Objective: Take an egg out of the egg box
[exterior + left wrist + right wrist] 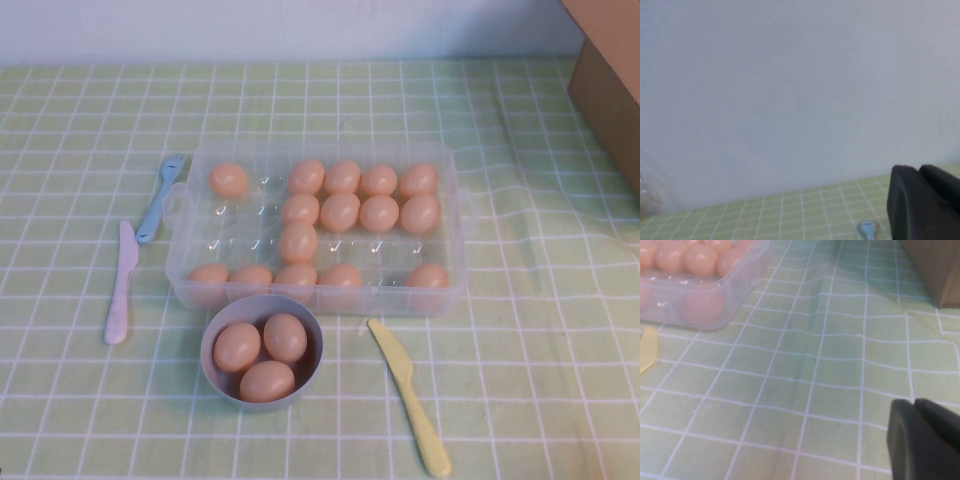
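The clear plastic egg box (pixel 186 203) stands at the middle of the table and holds several peach-orange eggs (pixel 340 212) in its cups. Its corner and some eggs (pixel 700 259) also show in the right wrist view. Neither arm shows in the high view. My left gripper (pixel 919 170) is shut and empty, held off the table facing the back wall. My right gripper (pixel 914 402) is shut and empty, low over the tablecloth to the right of the egg box (pixel 715 295).
A round grey-blue bowl (pixel 311 340) with three eggs (pixel 237 346) sits in front of the box. A blue fork (pixel 160 197) and pink knife (pixel 120 285) lie left of it, a yellow knife (pixel 410 395) front right. A cardboard box (pixel 610 70) stands back right.
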